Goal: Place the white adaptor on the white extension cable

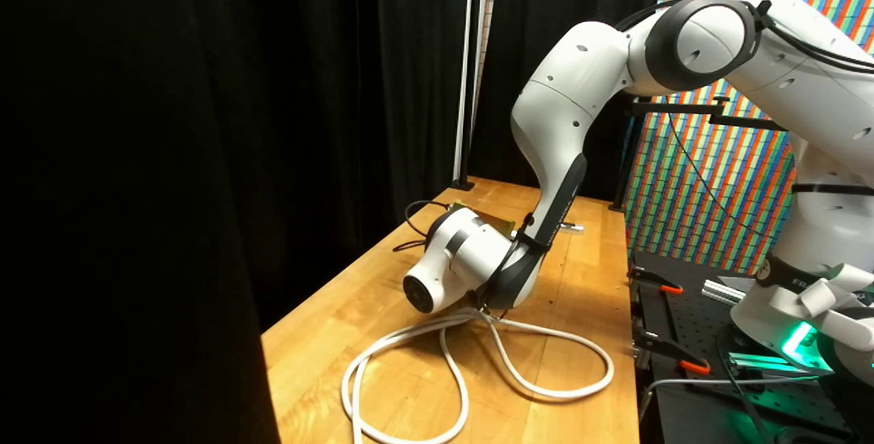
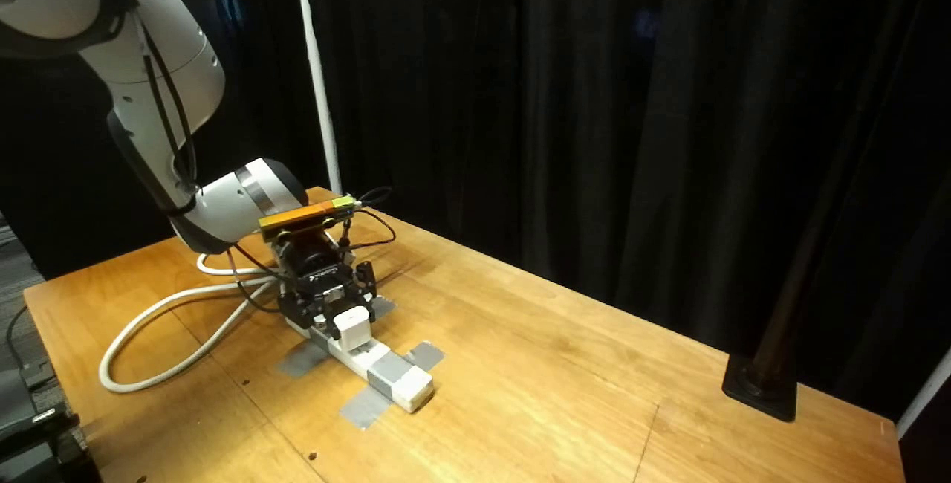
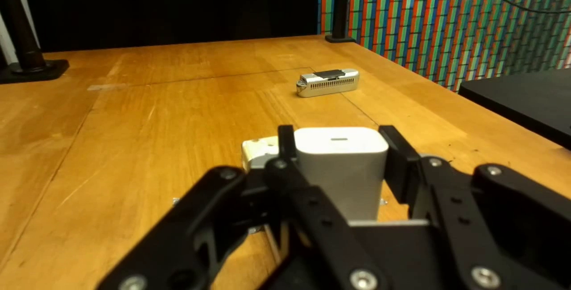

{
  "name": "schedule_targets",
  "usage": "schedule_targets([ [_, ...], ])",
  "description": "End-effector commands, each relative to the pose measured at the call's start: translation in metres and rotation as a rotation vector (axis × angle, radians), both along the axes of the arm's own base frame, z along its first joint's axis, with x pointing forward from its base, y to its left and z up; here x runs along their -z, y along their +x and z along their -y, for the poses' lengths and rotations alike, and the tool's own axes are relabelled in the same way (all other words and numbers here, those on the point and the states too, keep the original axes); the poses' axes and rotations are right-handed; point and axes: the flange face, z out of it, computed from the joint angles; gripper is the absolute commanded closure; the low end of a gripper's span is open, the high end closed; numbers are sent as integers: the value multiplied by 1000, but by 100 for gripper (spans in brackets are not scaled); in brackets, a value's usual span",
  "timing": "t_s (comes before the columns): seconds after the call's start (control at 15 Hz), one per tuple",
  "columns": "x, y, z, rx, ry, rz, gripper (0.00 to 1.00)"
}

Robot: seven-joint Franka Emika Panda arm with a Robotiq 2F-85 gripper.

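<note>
My gripper [image 3: 337, 140] is shut on the white adaptor [image 3: 341, 178], with one finger against each side of it. In an exterior view the adaptor [image 2: 352, 329] is upright over the socket block of the white extension cable [image 2: 413, 386]. Its underside is at or just above the block; I cannot tell whether it is plugged in. The far end of the block [image 3: 259, 149] shows behind the left finger in the wrist view. The white cord [image 1: 580, 393] lies in big loops on the table. In the other exterior view the arm hides the adaptor and the fingers.
Grey tape [image 2: 368, 406] holds the socket block down on the wooden table [image 2: 557, 409]. A silver slotted object [image 3: 328, 83] lies farther along the table. A black post base [image 2: 759, 386] stands near the table's edge. Black curtains [image 2: 594, 96] hang behind it.
</note>
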Motion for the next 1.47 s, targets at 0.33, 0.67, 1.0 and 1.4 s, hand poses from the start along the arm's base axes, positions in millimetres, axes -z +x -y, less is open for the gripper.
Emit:
schedule_targets([
  [0.33, -11, -2, -26, -17, 84, 6, 77],
  [0.67, -9, 0, -31, -46, 84, 15, 77],
  [1.0, -6, 1, -31, -79, 90, -9, 77],
  [1.4, -4, -2, -30, -103, 94, -62, 77],
])
